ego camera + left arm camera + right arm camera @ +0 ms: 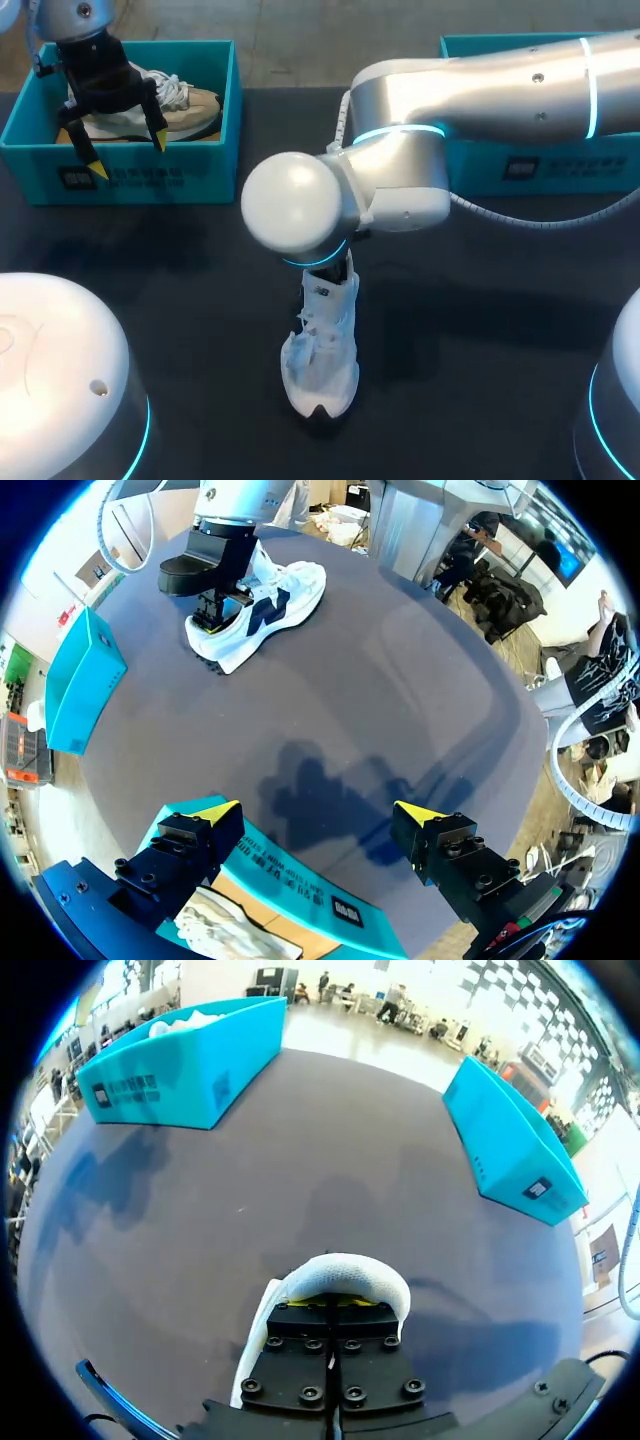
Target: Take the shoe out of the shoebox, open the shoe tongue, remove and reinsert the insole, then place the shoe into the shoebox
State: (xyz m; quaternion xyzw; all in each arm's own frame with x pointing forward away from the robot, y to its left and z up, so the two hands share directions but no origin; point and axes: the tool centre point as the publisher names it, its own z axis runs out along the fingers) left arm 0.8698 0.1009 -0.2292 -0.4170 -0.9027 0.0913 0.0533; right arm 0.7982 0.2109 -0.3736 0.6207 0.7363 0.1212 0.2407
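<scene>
Closest in, the right gripper had its black fingers pressed together, the yellow tips barely showing, sunk in the opening at the heel end of the white mesh sneaker with a navy side mark. The padded collar curved just ahead of the fingers. I could not tell whether a thin layer lay between them. The sneaker stood on its sole near the middle of the dark matte table, outside both boxes, toe pointing away from the right arm. Nothing touched its toe end. The open teal cardboard shoebox on the right sat well apart behind the arm, its inside hidden. The teal cardboard shoebox on the left held a beige-and-white shoe. The left gripper hung over that box's near wall, fingers spread wide and holding nothing. Risks, as judged: with no second hold, any pull at the heel would likely drag or tip the whole sneaker rather than free the insole. A shallow nip could slip off. A bent insole might buckle on reinsertion.
</scene>
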